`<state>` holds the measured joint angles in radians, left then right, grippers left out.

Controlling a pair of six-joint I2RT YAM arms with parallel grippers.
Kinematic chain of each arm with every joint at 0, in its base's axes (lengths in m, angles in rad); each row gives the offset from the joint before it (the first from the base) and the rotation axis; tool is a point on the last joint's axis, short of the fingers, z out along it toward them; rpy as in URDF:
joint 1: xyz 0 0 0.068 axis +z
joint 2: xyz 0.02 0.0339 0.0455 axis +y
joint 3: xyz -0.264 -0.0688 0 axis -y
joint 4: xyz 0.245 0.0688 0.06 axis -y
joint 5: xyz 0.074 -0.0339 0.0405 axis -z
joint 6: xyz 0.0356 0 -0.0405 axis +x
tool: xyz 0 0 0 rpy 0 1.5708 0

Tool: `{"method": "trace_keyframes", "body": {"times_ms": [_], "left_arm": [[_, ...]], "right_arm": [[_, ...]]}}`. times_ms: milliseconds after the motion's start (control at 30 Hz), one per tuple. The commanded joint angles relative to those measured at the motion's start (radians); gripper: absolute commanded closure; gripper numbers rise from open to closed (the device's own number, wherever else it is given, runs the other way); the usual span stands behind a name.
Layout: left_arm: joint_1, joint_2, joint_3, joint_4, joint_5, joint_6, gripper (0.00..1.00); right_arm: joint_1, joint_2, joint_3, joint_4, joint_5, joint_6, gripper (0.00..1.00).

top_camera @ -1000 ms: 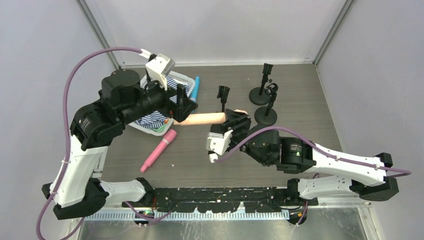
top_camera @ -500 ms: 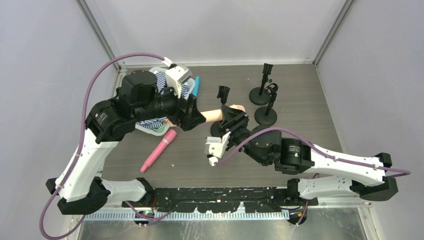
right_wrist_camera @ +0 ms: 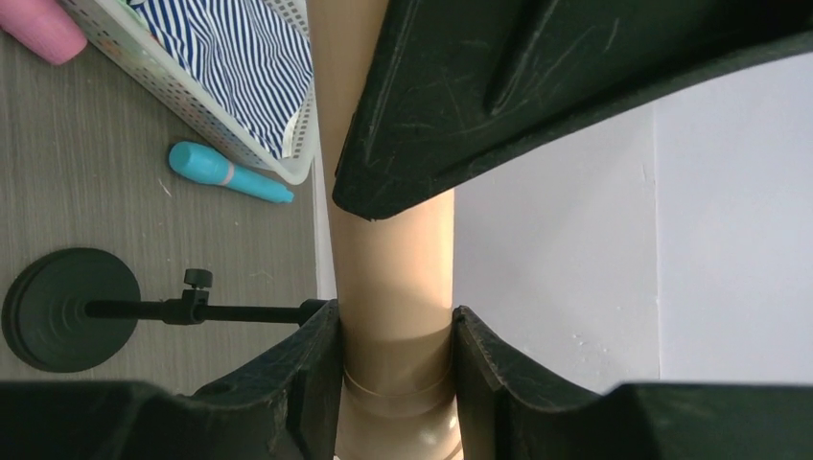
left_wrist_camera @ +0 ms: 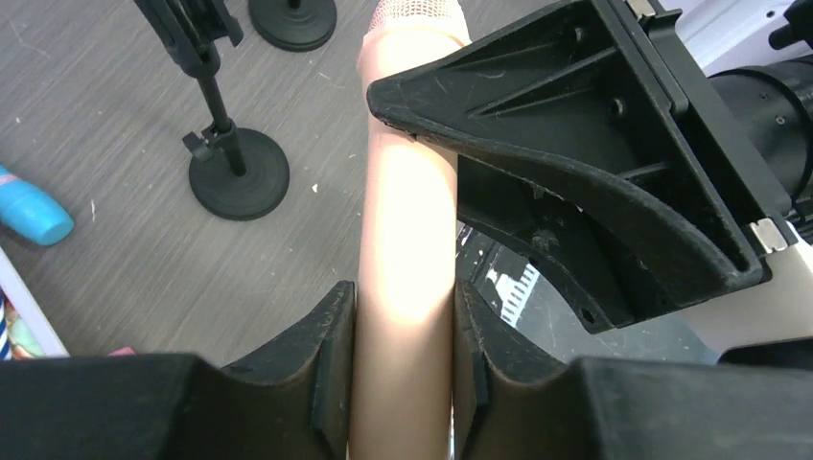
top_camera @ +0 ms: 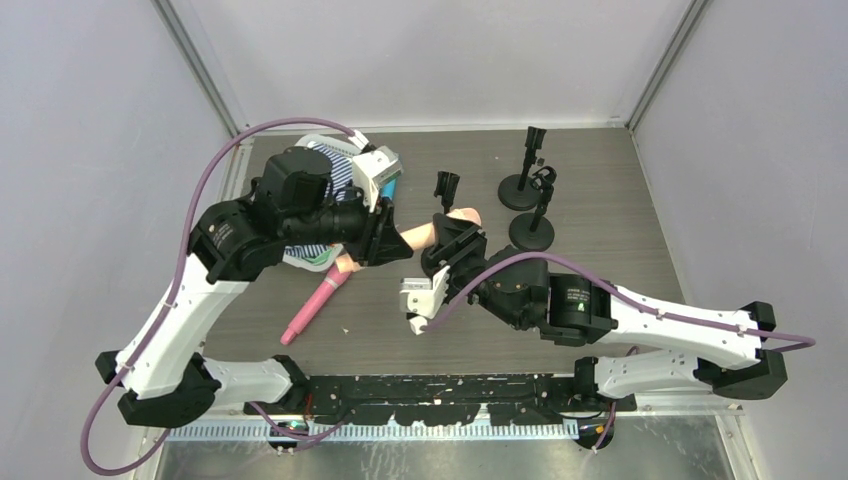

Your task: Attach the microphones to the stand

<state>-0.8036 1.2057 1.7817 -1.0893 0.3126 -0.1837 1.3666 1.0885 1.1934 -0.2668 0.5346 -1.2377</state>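
The peach-beige microphone (top_camera: 416, 234) hangs above the table between both grippers. My left gripper (left_wrist_camera: 403, 350) is shut on its handle (left_wrist_camera: 405, 249), both pads against it. My right gripper (right_wrist_camera: 396, 369) is shut on the same microphone (right_wrist_camera: 395, 278) near its head (top_camera: 468, 215). The two sets of fingers sit close together along the body. A pink microphone (top_camera: 320, 298) lies on the table to the left. The blue microphone (right_wrist_camera: 226, 172) lies beside the basket, mostly hidden under my left wrist in the top view. The nearest stand (left_wrist_camera: 236, 171) is just behind the held microphone, its clip (top_camera: 446, 184) unfilled.
A white basket (right_wrist_camera: 197, 107) with striped cloth sits at the back left under my left arm. Two more black stands (top_camera: 521, 189) (top_camera: 532, 231) are at the back right. Walls close the table on three sides.
My left gripper has swung right along the peach handle and closed on it. My right gripper kept its grip and the microphone has tilted a little.
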Motion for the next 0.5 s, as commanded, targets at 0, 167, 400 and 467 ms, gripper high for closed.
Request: {"method": "trace_keyframes", "body": {"times_ms": [0,167,400,467], "left_arm": [[0.001,-0.006,-0.028,-0.006,0.014,0.017,0.86],[0.001,-0.012,-0.055,0.018,0.003,0.027,1.0],[0.001,-0.067,-0.105,0.126,-0.131,0.006,1.0],[0.001,-0.105,-0.129,0.184,-0.144,0.004,1.0]], "right_arm": [[0.005,-0.024,0.063,0.032,-0.013,-0.253,0.85],[0.005,-0.043,0.049,0.066,-0.013,-0.226,0.54],[0.006,-0.099,-0.002,0.09,-0.016,-0.154,0.13],[0.005,-0.122,-0.026,0.097,-0.027,-0.107,0.12]]}}
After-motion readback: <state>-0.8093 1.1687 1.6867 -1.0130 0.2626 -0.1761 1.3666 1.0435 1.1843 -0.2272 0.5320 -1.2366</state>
